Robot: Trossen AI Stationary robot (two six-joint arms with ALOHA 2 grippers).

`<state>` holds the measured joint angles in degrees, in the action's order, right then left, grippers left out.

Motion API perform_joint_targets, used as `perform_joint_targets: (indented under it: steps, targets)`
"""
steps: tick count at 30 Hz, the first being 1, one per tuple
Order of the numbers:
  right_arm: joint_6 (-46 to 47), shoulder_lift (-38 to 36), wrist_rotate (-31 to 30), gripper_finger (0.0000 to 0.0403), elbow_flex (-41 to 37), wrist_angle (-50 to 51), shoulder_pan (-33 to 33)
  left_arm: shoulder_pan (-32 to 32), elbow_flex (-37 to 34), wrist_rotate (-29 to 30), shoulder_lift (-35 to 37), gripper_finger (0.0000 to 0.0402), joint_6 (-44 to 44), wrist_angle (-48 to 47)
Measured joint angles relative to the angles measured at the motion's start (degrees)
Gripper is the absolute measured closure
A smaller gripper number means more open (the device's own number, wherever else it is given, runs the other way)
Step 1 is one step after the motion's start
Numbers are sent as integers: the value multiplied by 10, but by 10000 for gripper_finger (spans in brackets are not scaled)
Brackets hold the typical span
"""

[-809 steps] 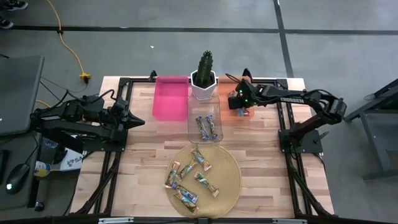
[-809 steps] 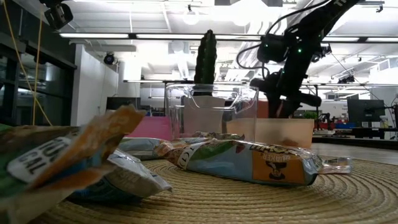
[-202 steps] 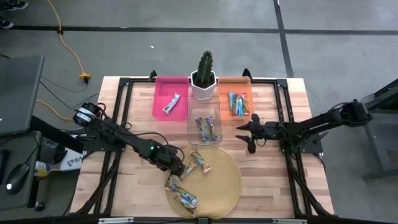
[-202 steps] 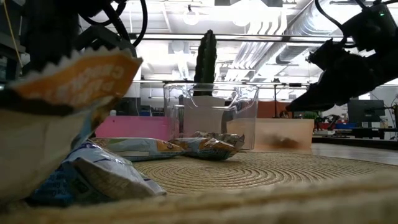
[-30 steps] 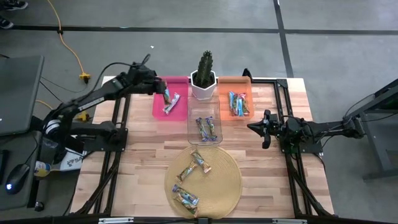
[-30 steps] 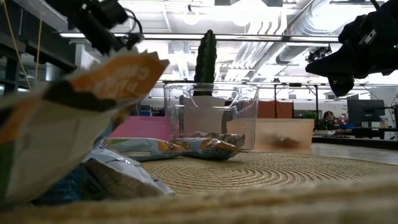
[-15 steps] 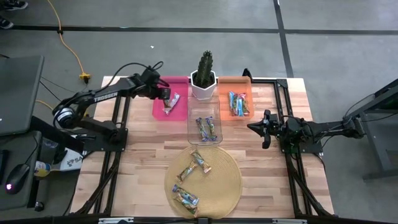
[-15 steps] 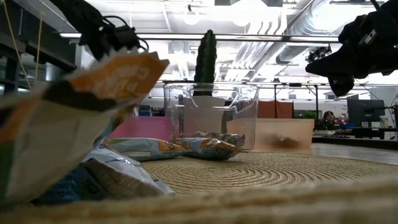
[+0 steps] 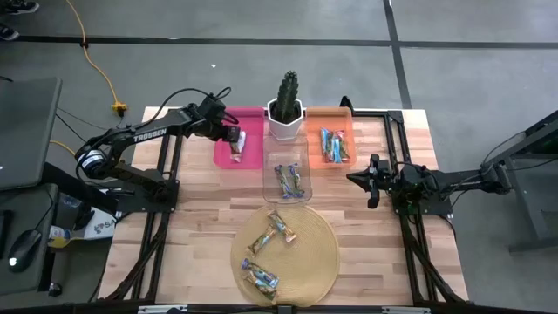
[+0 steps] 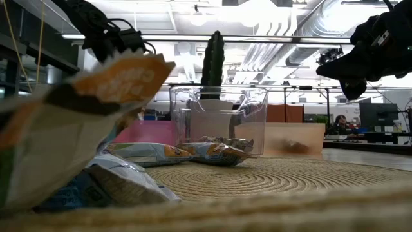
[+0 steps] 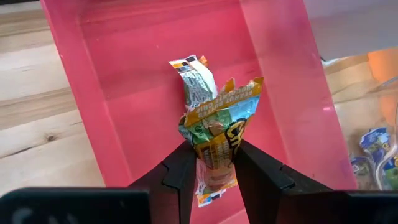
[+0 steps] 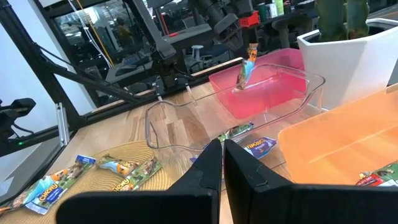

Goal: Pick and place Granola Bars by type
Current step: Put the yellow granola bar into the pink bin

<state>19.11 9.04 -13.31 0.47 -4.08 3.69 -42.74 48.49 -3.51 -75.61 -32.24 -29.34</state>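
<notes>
Two dark fingers of the left gripper (image 11: 214, 171) are clamped on one yellow-and-green granola bar (image 11: 219, 130), pinched near its upper end so that it hangs upright over the pink bin (image 11: 93, 81). A second bar (image 11: 196, 84) already lies on the bin floor just beyond it. The wrapper is thin, crinkled foil and probably light and slick; it looks likely to buckle at its crimped ends. A hold across the mid-body, where the contents give the jaws something firm, looks the sounder choice. The right gripper (image 12: 219, 163) is closed and empty, waiting at the right of the table near the orange bin (image 9: 329, 114). The clear bin (image 9: 287, 159) holds further bars. The remaining bars (image 9: 273, 232) lie on the round woven mat (image 9: 324, 253) and in the orange bin.
</notes>
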Motion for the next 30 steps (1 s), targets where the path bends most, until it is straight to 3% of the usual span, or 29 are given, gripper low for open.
perform_joint_targets:
  steps: [6,18,24,30]
  targets:
    - [1,0,0,402,0,0,0,0,0,-5,0,290,25,-17]
    - [1,0,0,402,0,0,0,0,0,-8,0,203,25,-13]
    - [0,0,0,402,0,0,0,0,0,-56,25,202,25,36]
    - [0,0,0,402,0,0,0,0,0,-150,85,202,23,73]
